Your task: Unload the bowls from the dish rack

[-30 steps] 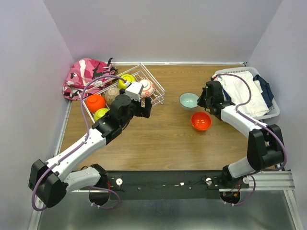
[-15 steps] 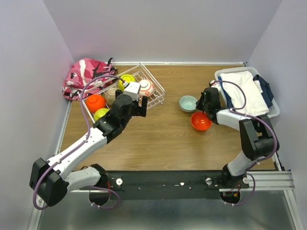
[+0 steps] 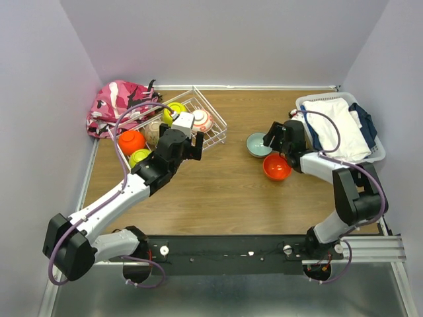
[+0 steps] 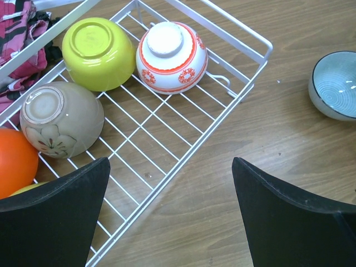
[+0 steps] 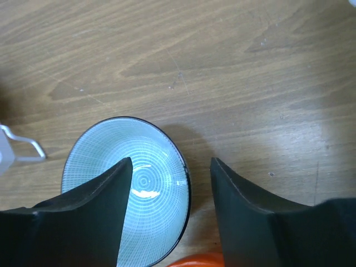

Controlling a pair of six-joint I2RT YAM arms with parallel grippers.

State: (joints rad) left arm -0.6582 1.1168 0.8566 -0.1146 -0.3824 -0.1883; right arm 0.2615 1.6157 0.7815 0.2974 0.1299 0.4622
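The white wire dish rack (image 3: 211, 109) stands at the back left and holds several overturned bowls: lime-green (image 4: 94, 53), white with red pattern (image 4: 171, 57), tan (image 4: 61, 119) and orange (image 4: 16, 161). My left gripper (image 4: 171, 165) hangs open over the rack's near rim (image 4: 202, 141), holding nothing. A pale teal bowl (image 5: 139, 189) sits upright on the table, an orange bowl (image 3: 277, 166) beside it. My right gripper (image 5: 171, 164) is open astride the teal bowl's rim, one finger over its inside and one outside.
A white plastic basket of clothes (image 3: 344, 129) stands at the back right, close behind the right arm. A pink camouflage cloth (image 3: 119, 105) lies against the left wall behind the rack. Walls close in the table on three sides.
My right gripper has opened at the rim of the teal bowl, which still rests on the table next to the orange bowl. The left gripper has edged slightly toward the rack.
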